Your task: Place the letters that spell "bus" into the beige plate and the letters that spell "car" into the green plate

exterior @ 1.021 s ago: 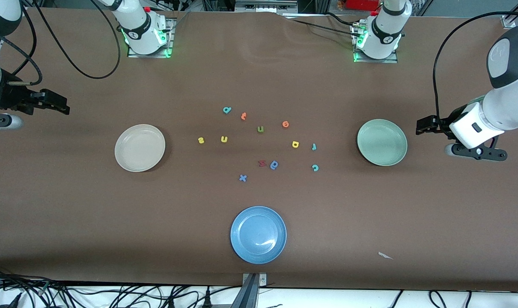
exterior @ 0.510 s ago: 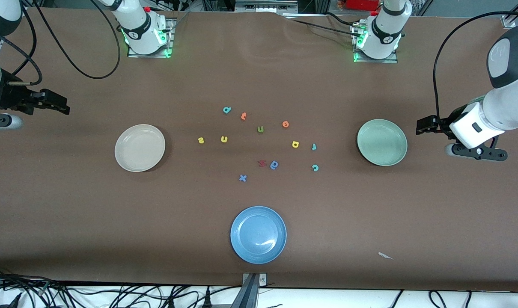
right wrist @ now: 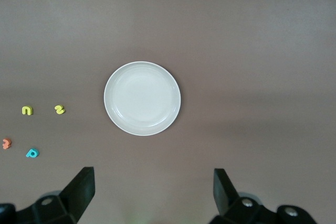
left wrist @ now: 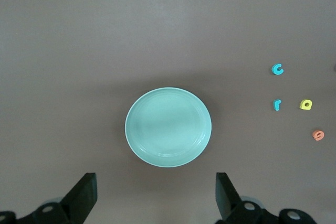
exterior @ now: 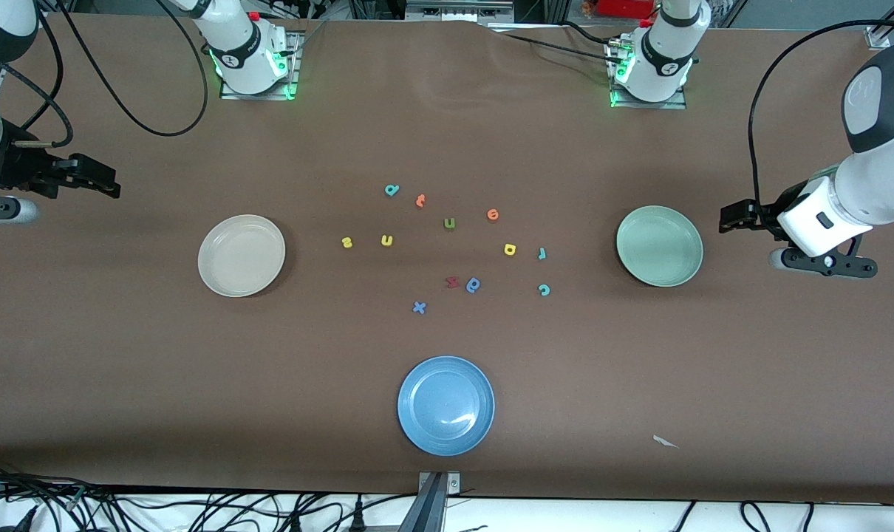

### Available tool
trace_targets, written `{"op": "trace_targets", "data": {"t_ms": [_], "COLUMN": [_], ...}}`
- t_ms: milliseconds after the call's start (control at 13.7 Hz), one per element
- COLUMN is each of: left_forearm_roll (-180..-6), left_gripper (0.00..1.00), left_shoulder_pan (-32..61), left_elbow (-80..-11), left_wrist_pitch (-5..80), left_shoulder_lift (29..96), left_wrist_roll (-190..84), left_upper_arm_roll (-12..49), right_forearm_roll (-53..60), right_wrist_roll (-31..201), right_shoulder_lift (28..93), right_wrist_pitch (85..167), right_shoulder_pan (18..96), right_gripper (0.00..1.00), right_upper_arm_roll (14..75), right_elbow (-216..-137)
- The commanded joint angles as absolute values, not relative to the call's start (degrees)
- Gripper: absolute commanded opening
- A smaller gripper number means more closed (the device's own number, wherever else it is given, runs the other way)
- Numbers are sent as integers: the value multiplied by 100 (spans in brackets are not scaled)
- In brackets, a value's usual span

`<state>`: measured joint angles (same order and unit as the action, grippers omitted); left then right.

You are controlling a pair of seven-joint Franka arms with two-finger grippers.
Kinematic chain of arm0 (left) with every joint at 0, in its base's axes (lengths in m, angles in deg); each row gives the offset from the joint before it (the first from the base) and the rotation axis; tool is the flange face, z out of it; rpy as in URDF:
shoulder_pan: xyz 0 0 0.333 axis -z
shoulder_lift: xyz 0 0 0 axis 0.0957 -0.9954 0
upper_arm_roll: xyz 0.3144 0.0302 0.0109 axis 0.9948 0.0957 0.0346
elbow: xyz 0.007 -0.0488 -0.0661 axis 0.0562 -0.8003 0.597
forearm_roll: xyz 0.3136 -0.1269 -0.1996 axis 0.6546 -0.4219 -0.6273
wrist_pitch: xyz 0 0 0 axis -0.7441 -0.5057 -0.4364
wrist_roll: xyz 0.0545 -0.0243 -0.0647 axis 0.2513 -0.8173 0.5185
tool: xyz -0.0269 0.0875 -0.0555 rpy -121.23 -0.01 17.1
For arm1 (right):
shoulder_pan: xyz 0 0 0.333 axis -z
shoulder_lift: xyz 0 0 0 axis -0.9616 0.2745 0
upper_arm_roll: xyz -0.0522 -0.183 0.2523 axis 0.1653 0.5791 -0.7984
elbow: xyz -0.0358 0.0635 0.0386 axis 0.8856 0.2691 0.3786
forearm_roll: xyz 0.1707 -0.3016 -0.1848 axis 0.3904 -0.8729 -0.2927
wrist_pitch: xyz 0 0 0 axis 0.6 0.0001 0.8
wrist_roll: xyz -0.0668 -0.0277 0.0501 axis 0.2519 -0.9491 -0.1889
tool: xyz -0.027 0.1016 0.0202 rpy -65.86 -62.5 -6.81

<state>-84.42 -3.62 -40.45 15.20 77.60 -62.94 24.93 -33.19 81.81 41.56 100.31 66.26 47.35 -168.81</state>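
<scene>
Front view, round cream beige plate, mint green plate, tiny foam letters between, both grippers' jaws spread wide, nothing held

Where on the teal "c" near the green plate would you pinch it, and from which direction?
Come straight down from above and close the pincer across the curved back of the teal "c". It lies flat on the table, tiny and thin, so only its outer edges offer grip. Nothing crowds it; the blue-teal "r" lies apart.

Beige plate, green plate
</scene>
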Motion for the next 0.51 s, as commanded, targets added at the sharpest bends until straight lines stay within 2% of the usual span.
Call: {"op": "trace_targets", "data": {"t_ms": [0,438], "left_forearm_roll": [-8368,-8377], "left_gripper": [99,99], "left_shoulder_pan": [-374,-356], "left_elbow": [-4049,-4049], "left_wrist_pitch": [1562,1562], "left_shoulder_lift": [7782,7773], "left_wrist_roll": [-6293,-6284], "left_upper_arm_roll": [2481,2481], "right_forearm_roll": [-3285,-3277], "right_wrist_roll": [8111,8111], "right_shoulder_lift": [4001,4010], "right_wrist_pitch": [10006,10024], "right_shoulder_pan": [6669,6660], "right_gripper": [100,100], "right_upper_arm_roll": [4695,4669], "right_elbow": [-17006,-16997]}}
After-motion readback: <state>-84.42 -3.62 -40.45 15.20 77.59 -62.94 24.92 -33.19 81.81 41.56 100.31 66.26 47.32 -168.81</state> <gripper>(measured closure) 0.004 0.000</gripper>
